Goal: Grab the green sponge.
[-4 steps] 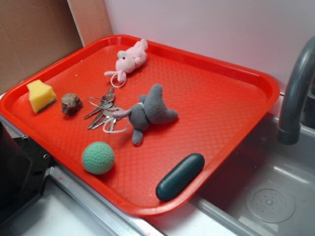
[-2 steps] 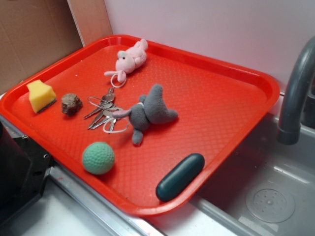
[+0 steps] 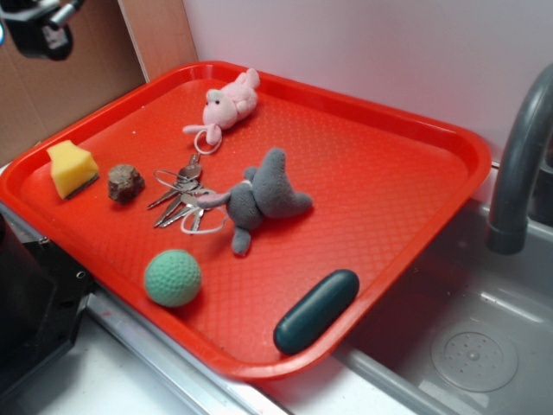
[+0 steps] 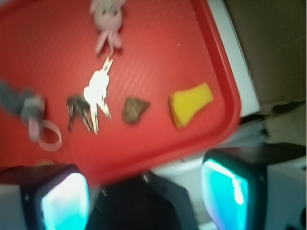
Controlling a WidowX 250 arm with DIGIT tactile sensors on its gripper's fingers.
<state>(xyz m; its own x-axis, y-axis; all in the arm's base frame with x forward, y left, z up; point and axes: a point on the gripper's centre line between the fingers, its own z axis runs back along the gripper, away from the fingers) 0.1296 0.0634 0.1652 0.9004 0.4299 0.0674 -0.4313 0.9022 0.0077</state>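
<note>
The green sponge (image 3: pixel 72 168) is a green dimpled ball lying near the front left rim of the red tray (image 3: pixel 406 121). In the wrist view the green sponge (image 4: pixel 189 104) lies at the lower left, mostly hidden behind the left finger. My gripper (image 3: pixel 39 26) pokes in at the top left of the exterior view, high above and behind the sponge. Seen from the wrist, the gripper (image 4: pixel 144 196) is open: its two cyan pads (image 4: pixel 64 201) stand wide apart with nothing between them, well short of the sponge.
Also on the tray are a brown rock (image 3: pixel 125 182) beside a yellow foam wedge, keys (image 3: pixel 181 199), a grey plush (image 3: pixel 263 197), a pink plush (image 3: pixel 229 102) and a dark oblong case (image 3: pixel 316 310). A faucet (image 3: pixel 518 164) and sink stand right; cardboard stands behind left.
My gripper has come into the top left corner of the exterior view, where it did not show before. Nothing on the tray has moved.
</note>
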